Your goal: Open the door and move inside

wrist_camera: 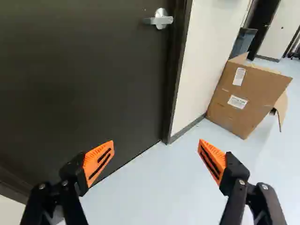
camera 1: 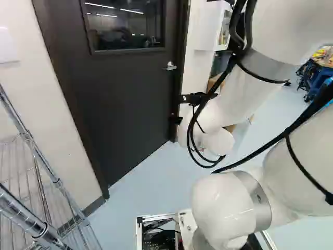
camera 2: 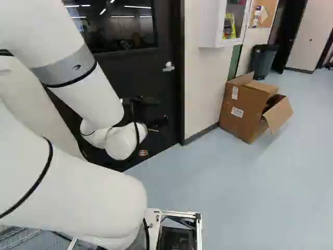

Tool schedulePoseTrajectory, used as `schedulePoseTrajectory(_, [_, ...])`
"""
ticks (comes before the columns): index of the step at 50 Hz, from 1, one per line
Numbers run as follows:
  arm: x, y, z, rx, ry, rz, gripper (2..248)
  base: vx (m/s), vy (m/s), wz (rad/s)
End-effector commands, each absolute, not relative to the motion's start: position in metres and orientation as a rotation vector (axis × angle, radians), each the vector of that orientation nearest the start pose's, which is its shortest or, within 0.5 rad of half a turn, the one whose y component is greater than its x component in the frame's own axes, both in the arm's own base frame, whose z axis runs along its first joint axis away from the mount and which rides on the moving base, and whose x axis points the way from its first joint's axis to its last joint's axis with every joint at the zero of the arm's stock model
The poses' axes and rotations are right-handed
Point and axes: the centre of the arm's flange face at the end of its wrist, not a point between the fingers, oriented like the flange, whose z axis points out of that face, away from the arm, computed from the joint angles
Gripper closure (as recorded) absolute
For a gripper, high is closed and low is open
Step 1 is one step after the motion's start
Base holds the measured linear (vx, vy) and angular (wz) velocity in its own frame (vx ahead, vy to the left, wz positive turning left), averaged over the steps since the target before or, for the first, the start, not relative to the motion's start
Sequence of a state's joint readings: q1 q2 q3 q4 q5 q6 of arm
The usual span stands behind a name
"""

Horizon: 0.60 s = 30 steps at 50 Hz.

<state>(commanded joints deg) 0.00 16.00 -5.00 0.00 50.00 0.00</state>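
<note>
Two fingers of the gripper [wrist_camera: 156, 142] spread wide, orange pads [wrist_camera: 97, 161] well apart, nothing held between them. Wire rack [camera 1: 21, 210] near, at the left of the left base view; the arm [camera 1: 223, 205] reaches ahead on the other side of that view.

Risks, as judged: handle sits well ahead of the fingertips and above their line, so a straight advance would likely meet bare door and catch nothing. Coming in too near the frame [wrist_camera: 176, 70] could jam a finger on it. Too light a push, and the lever may spring back with the latch still in. Turning the base early could foul the rack.

Handle [wrist_camera: 161, 19]: metal lever by the door's edge next to the frame, under the window's lower corner. Long axis roughly level; free end points away from the frame. Door [wrist_camera: 70, 70] dark, shut, long axis upright. Swing direction: cannot tell.

Farther, past the frame: open cardboard box [camera 2: 244, 107] by the wall; a wide base swing might clip it.
</note>
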Motion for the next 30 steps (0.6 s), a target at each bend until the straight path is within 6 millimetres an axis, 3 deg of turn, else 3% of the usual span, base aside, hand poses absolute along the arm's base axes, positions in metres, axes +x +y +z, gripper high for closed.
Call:
schedulePoseTrajectory(19, [0.2703,0.0,0.3656,-2.558,0.0,-1.824,3,0.064,0.001,0.001])
schedulePoseTrajectory(30, [0.2703,0.0,0.3656,-2.558,0.0,-1.824,3,0.131,0.009,0.157])
